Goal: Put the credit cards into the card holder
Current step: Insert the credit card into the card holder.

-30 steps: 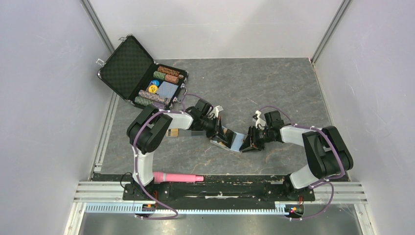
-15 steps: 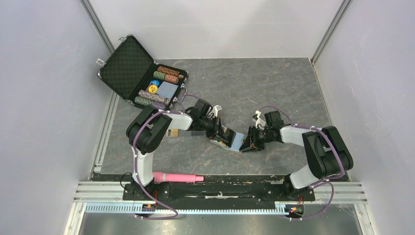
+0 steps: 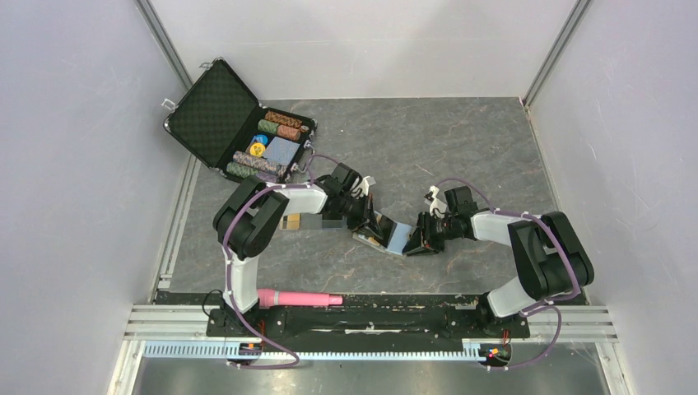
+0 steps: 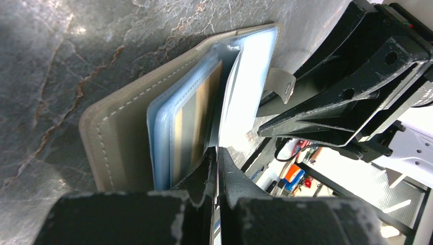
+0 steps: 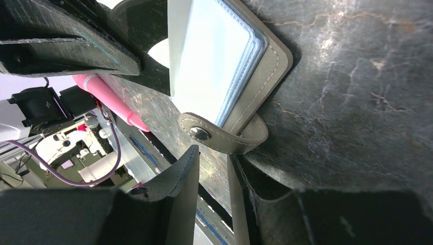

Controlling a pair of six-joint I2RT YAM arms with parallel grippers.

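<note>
Open card holder (image 4: 122,131): taupe cover, pale blue sleeves, orange-gold card (image 4: 207,107) tucked inside; left gripper (image 4: 216,153) clenched at sleeve edge; right gripper (image 5: 213,155) at right, unclenched beside tab (image 5: 224,137).

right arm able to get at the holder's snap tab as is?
Likely yes. The tab of the card holder sits just past the tips of the right fingers, which stand apart with nothing between. The left fingers are pinched at the sleeve side, off that line.
</note>
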